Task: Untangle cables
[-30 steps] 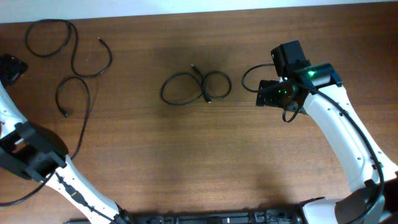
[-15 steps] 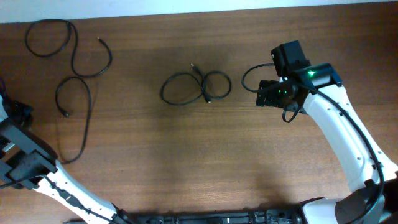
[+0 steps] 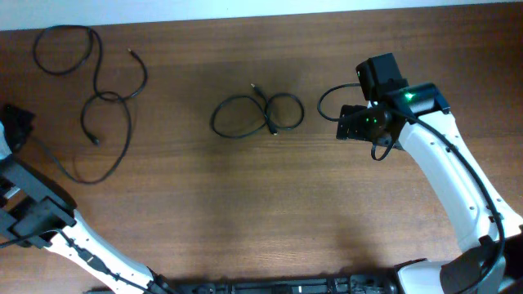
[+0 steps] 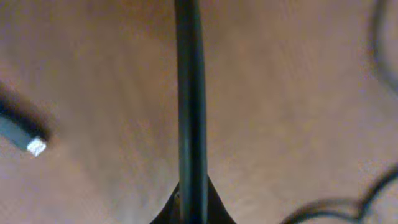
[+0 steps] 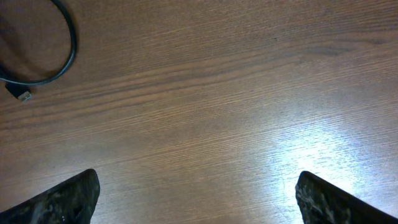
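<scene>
A long black cable [image 3: 96,91] curls in loose loops at the table's far left, and its lower run leads to my left gripper [image 3: 20,124]. In the left wrist view that cable [image 4: 190,93] runs straight up the middle, pinched between the shut left gripper [image 4: 191,204]. A silver-tipped plug end [image 4: 34,145] lies to its left. A second small tangle of cables [image 3: 257,114] lies mid-table in two joined loops. My right gripper [image 3: 350,122] hovers to its right, open and empty [image 5: 199,199]. One loop [image 5: 64,52] and its plug [image 5: 23,96] show in the right wrist view.
The brown wooden table [image 3: 261,212] ends at a pale strip along its far edge [image 3: 245,8]. A thicker black wire [image 3: 327,102] belongs to the right arm. More cable curves [image 4: 339,204] lie at the lower right of the left wrist view.
My left gripper has shut on the long cable's lower run. That run has swung from hanging down toward the left edge, and the small loop shifted up. The right arm has not moved.
</scene>
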